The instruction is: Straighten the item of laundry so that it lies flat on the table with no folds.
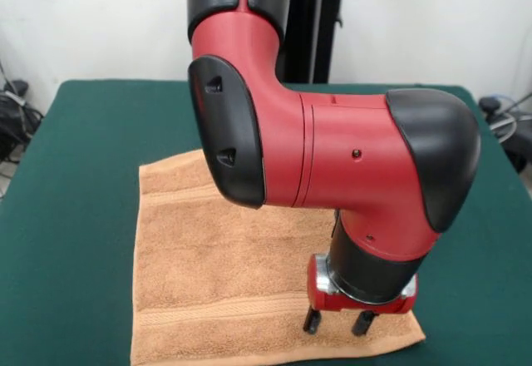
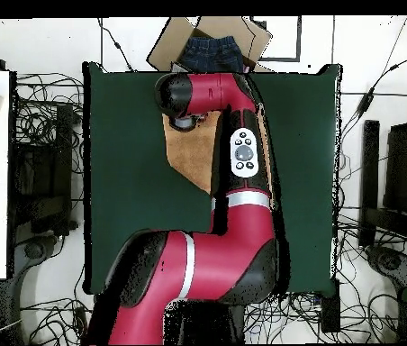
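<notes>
The light orange-tan towel point(image 1: 208, 274) lies spread on the dark green table point(image 1: 83, 133), near the front edge, with a woven band stripe along its near side and another by its far edge. Its far right part is hidden behind my arm. My gripper point(image 1: 337, 323) points down over the towel's near right corner, its two black fingertips point(image 1: 312, 322) apart with nothing between them, at or just above the cloth. In the overhead view only a strip of the towel point(image 2: 194, 149) shows beside the arm on the table point(image 2: 126, 180), and the gripper is hidden under the wrist.
A cardboard box with dark denim cloth point(image 2: 212, 45) sits just beyond the table's far edge in the overhead view. Cables point(image 2: 49, 135) lie along both sides of the table. A black stand point(image 1: 312, 25) rises behind the pedestal.
</notes>
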Controlling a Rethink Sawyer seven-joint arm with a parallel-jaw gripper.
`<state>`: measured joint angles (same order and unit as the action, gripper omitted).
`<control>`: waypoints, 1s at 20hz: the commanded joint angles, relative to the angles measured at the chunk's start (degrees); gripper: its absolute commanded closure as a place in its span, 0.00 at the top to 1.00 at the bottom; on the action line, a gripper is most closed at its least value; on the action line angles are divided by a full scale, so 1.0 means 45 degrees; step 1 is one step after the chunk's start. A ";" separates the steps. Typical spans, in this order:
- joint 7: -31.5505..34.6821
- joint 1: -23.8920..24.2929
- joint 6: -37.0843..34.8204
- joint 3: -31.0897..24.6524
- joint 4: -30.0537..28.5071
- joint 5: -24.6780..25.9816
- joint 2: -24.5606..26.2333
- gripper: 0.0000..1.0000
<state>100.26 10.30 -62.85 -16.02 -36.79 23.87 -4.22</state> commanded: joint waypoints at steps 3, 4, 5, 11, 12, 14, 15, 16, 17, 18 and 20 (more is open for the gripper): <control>-0.0791 -0.0332 0.2140 -0.1135 -0.0455 -0.0111 0.0484 1.00; -0.0437 -0.0290 0.2057 -0.1113 -0.0596 -0.0261 0.0521 1.00; -0.0084 -0.0248 0.1974 -0.1091 -0.0736 -0.0410 0.0558 1.00; 0.1412 0.0433 0.0992 -0.0469 -0.5223 -0.1935 -0.1570 1.00; 0.1357 0.0441 0.1032 -0.0283 -0.5811 -0.1937 -0.2048 1.00; 0.1256 0.0498 0.1318 0.0003 -0.6925 -0.1916 -0.2878 1.00; 0.1142 0.0552 0.1552 0.0055 -0.7309 -0.1870 -0.3152 1.00; 0.1086 0.0661 0.1637 0.0037 -0.7693 -0.1932 -0.3365 1.00; 0.1009 0.0724 0.1821 0.0060 -0.8054 -0.1904 -0.3623 1.00; 0.0950 0.0811 0.1981 0.0055 -0.8434 -0.1897 -0.3869 1.00; 0.0766 0.1091 0.2530 -0.0063 -0.9177 -0.1857 -0.4229 1.00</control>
<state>100.26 13.27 -58.48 -15.96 -59.78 16.89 -15.91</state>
